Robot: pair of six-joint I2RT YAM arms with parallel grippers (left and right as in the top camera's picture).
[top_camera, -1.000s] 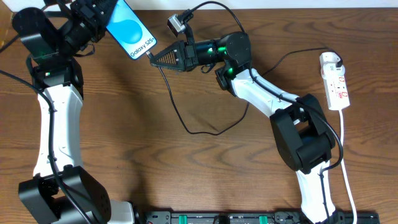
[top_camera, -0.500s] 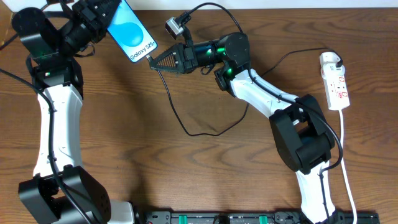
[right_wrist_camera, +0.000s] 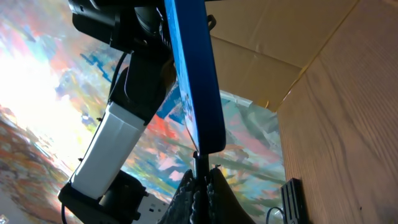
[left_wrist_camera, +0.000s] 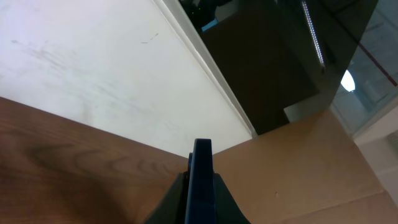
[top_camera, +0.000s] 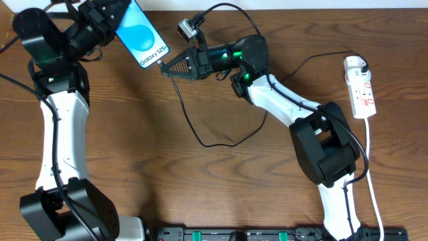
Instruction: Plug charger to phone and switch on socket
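Note:
The phone [top_camera: 142, 35], with its cyan screen up, is held tilted above the table's far left by my left gripper [top_camera: 110, 19], which is shut on its upper part. In the left wrist view only the phone's dark edge [left_wrist_camera: 200, 177] shows between the fingers. My right gripper [top_camera: 164, 64] is shut on the charger's black plug tip [right_wrist_camera: 198, 163], which meets the phone's bottom edge [right_wrist_camera: 208, 140]; how deep it sits I cannot tell. The black cable [top_camera: 200, 137] loops over the table towards the white socket [top_camera: 361, 90] at the far right.
A white adapter head [top_camera: 354, 65] sits at the socket's far end, and the socket's white cord [top_camera: 372, 181] runs down the right side. The right arm [top_camera: 287, 104] stretches across the middle of the wooden table. A cardboard wall [left_wrist_camera: 298, 162] stands behind the table.
My right gripper with the plug tip has hardly moved and is now still. The left arm and phone have moved slightly.

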